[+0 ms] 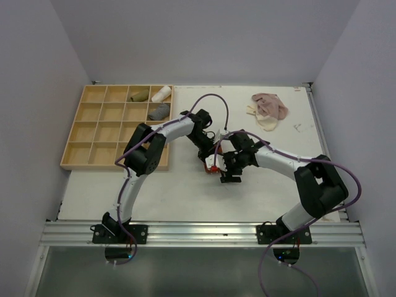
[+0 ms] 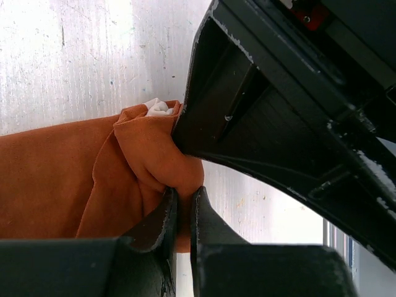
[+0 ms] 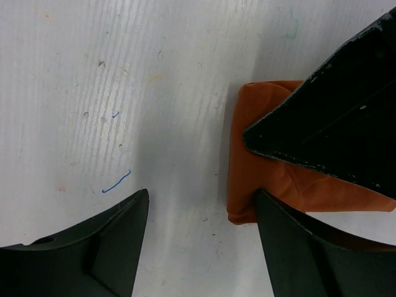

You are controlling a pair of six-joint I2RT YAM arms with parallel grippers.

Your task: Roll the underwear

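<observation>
Orange underwear (image 2: 55,179) long axis unclear, mostly hidden under both arms; left gripper (image 2: 184,213) pinches its fold, right gripper (image 3: 201,247) spread apart.

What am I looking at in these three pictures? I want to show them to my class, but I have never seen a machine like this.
These are two robot arms bolted to the near edge of a white table. The wide picture comes from a camera above and behind them; the other two come from a camera on each wrist, so each shows its own jaws up close.

At the table's middle lies a rust-orange garment, folded small. The left gripper has its jaws shut on a fold of it. The right gripper is open, one finger at the cloth's edge and the other over bare table.

Farther back on the right lies a pale beige-pink garment, untouched. At the left stands a wooden tray of compartments, with three rolled cloths in its far right corner.
</observation>
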